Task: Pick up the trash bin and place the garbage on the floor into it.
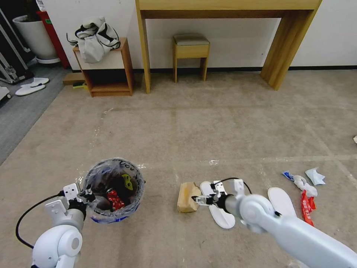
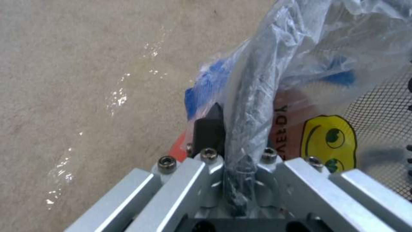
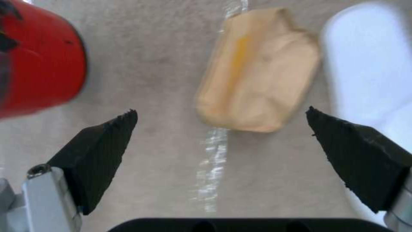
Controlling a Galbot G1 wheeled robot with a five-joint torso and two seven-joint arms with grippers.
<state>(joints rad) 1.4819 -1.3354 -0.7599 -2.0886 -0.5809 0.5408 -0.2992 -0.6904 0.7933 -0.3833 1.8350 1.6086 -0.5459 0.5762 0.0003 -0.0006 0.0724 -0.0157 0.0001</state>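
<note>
Looks like a carpeted room in a home — wooden console table (image 1: 227,7), small stool (image 1: 191,50), open side cabinet (image 1: 108,70), slippers (image 1: 31,85) by the wall.

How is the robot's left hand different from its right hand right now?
The left end effector is shut on the rim of the trash bin, while the right end effector is open and holds nothing. The left one grips the bin's plastic liner; the right one hangs over the brown paper bag on the floor. Both have black fingertips on silver frames.

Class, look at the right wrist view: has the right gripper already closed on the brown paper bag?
No. The right gripper has its jaws wide apart, and the brown paper bag lies untouched on the floor beyond them.
</note>
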